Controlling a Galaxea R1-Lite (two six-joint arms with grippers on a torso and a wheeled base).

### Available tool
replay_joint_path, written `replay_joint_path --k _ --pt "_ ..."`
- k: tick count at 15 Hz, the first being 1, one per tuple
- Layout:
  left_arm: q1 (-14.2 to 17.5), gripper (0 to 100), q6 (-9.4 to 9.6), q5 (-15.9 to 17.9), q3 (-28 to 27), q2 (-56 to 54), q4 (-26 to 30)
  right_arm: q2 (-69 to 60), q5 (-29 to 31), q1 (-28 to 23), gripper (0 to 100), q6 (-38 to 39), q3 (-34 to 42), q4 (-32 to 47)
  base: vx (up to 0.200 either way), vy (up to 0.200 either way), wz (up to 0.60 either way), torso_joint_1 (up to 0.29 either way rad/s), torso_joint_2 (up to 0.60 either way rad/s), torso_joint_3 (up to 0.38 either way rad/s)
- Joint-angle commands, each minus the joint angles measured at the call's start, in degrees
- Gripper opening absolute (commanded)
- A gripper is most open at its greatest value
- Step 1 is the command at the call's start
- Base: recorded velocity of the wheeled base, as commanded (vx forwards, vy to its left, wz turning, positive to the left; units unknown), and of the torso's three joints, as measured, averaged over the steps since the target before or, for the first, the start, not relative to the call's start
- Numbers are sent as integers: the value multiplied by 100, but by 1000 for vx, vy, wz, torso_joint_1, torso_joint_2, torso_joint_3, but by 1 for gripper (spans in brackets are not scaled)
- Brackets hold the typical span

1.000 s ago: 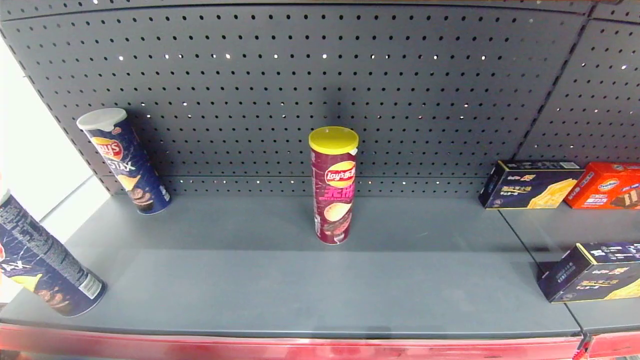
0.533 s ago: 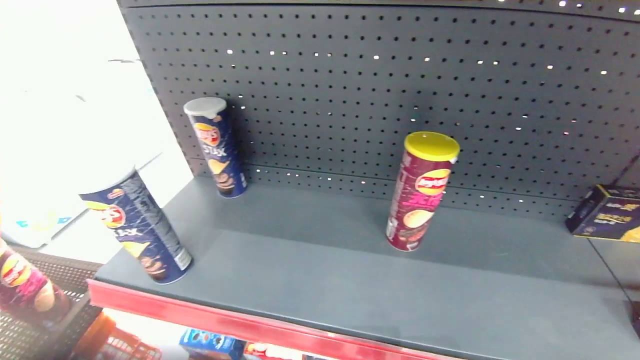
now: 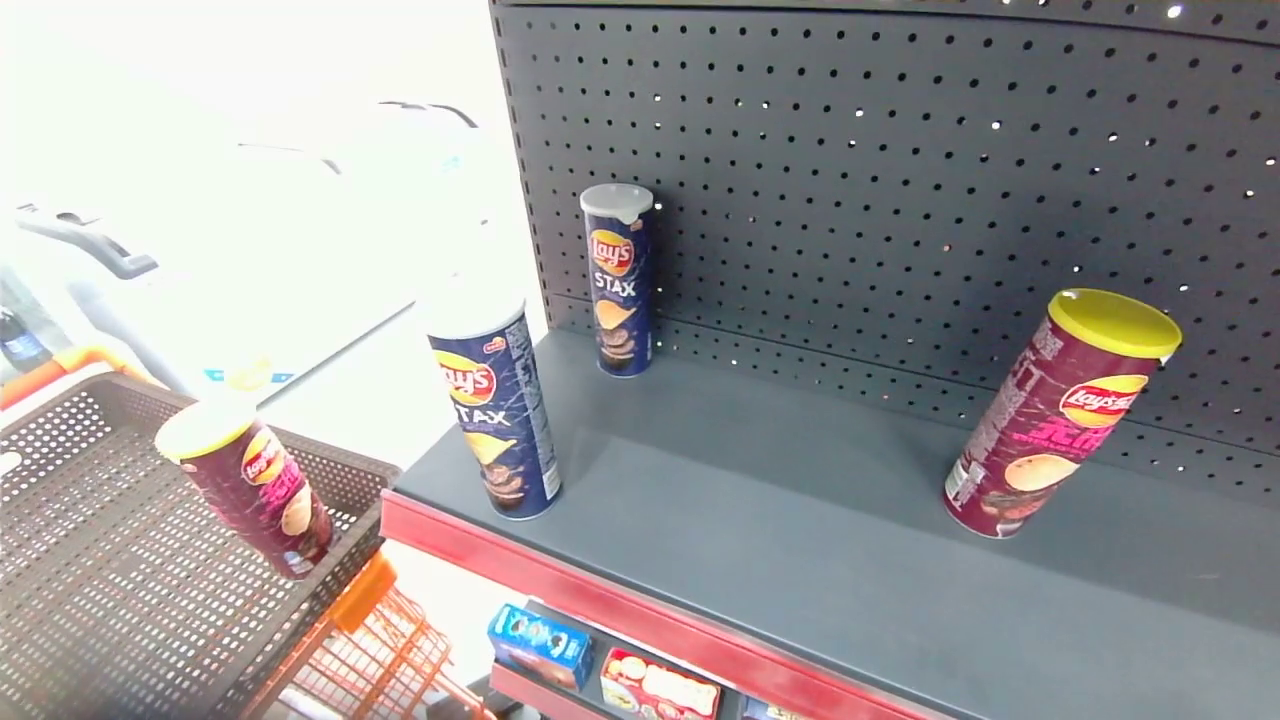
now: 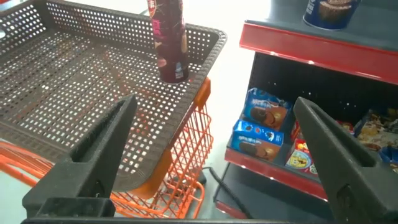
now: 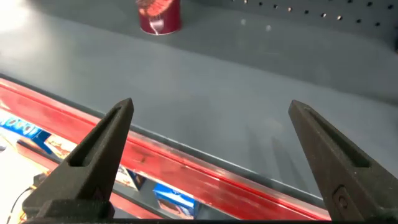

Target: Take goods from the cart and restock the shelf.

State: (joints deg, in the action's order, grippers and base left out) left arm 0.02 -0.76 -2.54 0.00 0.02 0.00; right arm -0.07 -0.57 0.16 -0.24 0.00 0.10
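Both the left gripper point(image 4: 214, 104) and right gripper point(image 5: 210, 106) gape wide, empty. The maroon can point(image 3: 250, 485) stands in the cart point(image 3: 90, 570) corner beside the shelf point(image 3: 800, 520) — we judge a grazing approach could topple it.

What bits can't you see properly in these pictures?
- Left wrist view: the chip can in the cart loses its lid past the picture's edge.
- Right wrist view: the chip can on the shelf shows just its base; the edge cuts it.
- Head view: the bottom edge cuts the lower-shelf red packet.
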Motion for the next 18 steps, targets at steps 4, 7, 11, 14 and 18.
replay_joint_path --k 4,7,11,14,18 --pt "-2 100 -4 -1 0 -2 -9 7 -4 2 100 -2 0 -1 0 0 0 0 0 0" --pt "-2 100 -4 -1 0 -2 -9 7 -4 -7 100 -2 0 -1 0 0 0 0 0 0" --pt "-2 100 -12 -1 0 -2 0 7 -4 -7 100 7 0 -1 0 0 0 0 0 0" --pt "-2 100 -12 -1 0 -2 0 7 -4 -7 100 7 0 -1 0 0 0 0 0 0" --pt "-2 100 -12 -1 0 -2 0 7 -4 -7 100 7 0 -1 0 0 0 0 0 0"
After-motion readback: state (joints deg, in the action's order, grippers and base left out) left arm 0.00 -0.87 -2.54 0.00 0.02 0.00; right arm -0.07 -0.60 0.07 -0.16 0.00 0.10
